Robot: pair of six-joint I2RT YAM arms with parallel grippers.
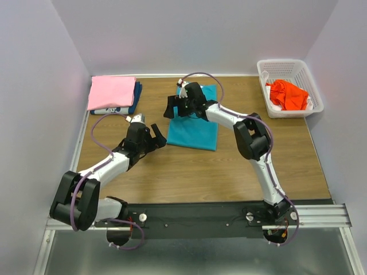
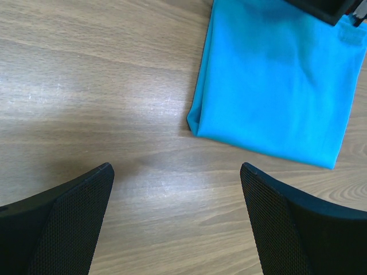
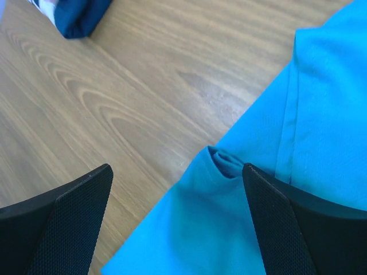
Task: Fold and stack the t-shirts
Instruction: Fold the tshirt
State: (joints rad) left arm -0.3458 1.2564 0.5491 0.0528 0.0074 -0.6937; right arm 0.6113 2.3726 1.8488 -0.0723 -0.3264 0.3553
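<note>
Nearest me, the arm bases (image 1: 109, 207) sit at the table's (image 1: 229, 166) near edge. At the far left corner, a folded pink shirt (image 1: 112, 91) lies on the dark blue one (image 1: 137, 95). My left gripper (image 1: 158, 136) is spread wide over bare wood beside the folded teal shirt (image 1: 194, 129) mid-table. My right gripper (image 3: 178, 172) gapes empty above that shirt's left edge. The orange-red shirt (image 1: 289, 94) fills the basket (image 1: 287, 62) at the far right corner.

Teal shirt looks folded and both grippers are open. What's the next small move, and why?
Likely lower the right gripper and pinch the teal shirt at its edge. Its jaws stand open astride that edge, the shirt lies folded, and the pink shirt tops a stack at the far left.
</note>
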